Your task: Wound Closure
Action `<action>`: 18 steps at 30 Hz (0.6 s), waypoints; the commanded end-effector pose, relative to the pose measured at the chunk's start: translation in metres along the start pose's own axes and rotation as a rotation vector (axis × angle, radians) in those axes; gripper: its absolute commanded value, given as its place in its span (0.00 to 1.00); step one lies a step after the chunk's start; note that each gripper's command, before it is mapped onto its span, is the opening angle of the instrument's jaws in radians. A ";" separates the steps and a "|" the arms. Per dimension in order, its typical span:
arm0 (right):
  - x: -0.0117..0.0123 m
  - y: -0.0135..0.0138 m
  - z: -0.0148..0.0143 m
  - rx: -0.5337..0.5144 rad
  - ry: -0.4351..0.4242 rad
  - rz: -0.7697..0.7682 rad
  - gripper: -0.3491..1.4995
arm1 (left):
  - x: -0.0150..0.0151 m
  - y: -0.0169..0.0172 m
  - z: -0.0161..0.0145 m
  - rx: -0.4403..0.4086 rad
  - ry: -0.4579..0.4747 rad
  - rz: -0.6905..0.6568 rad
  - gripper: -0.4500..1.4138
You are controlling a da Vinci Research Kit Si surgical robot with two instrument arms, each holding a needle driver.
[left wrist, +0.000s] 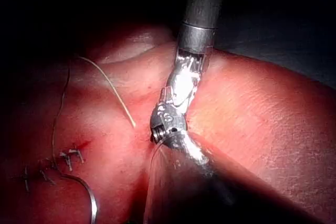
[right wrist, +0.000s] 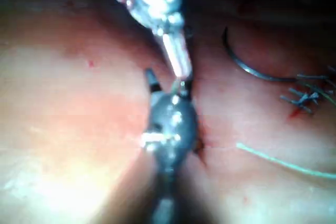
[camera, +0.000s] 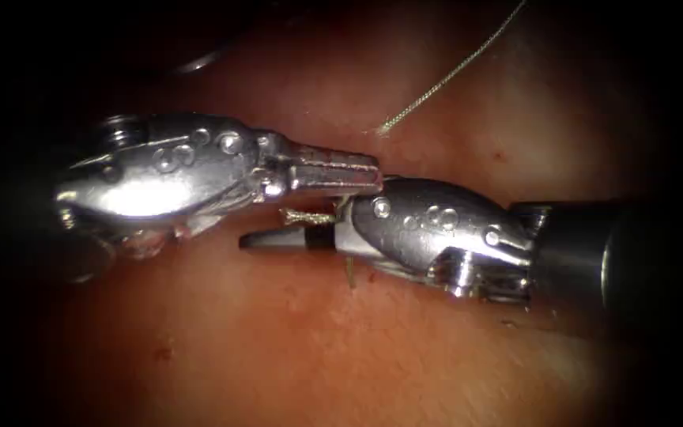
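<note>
Closest to the lens, the left tool [camera: 373, 170] reached in from the left with its jaws pressed together; whether they pinched anything I could not tell. Under both tools spread the tissue [camera: 294, 348] (dotted with a few red specks). The right tool [camera: 286, 229] came in from the right, tip to tip with the left one, its jaws parted, one dark jaw pointing left, and a short frayed thread end [camera: 307, 215] lay between the two tools. The needle [left wrist: 90, 198] lay free on the tissue, held by neither tool, beside the finished stitches [left wrist: 68, 158]. Farther off, a loose thread [camera: 452, 71] trailed away to the far right.
</note>
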 end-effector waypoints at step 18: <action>0.0005 0.0006 -0.0001 0.069 0.005 -0.020 0.00 | 0.0000 0.0000 0.0010 -0.007 0.004 0.001 0.00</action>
